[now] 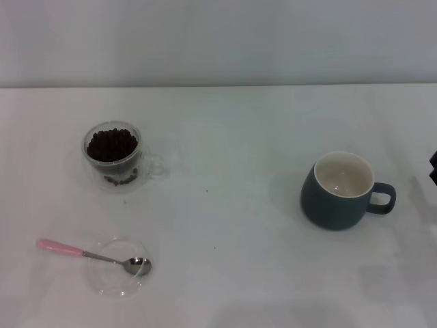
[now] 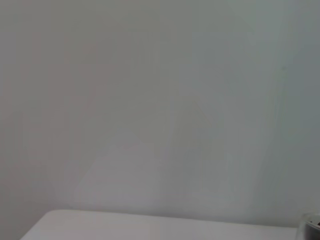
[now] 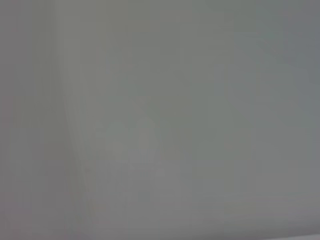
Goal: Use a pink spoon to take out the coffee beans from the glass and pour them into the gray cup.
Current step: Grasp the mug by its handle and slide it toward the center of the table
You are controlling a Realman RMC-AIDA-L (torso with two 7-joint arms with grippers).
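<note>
The glass (image 1: 113,156) stands at the left of the white table, full of dark coffee beans (image 1: 112,145); a sliver of it shows in the left wrist view (image 2: 312,228). The pink spoon (image 1: 89,255) lies near the front left, its metal bowl resting on a flat clear saucer (image 1: 117,273) and its pink handle pointing left. The gray cup (image 1: 341,191) stands upright at the right, its handle to the right and its cream inside empty. A dark bit of my right gripper (image 1: 433,168) shows at the right edge, beyond the cup's handle. My left gripper is out of view.
The white table (image 1: 225,225) stretches between the glass and the gray cup. A pale wall stands behind its far edge. The right wrist view shows only a blank pale surface.
</note>
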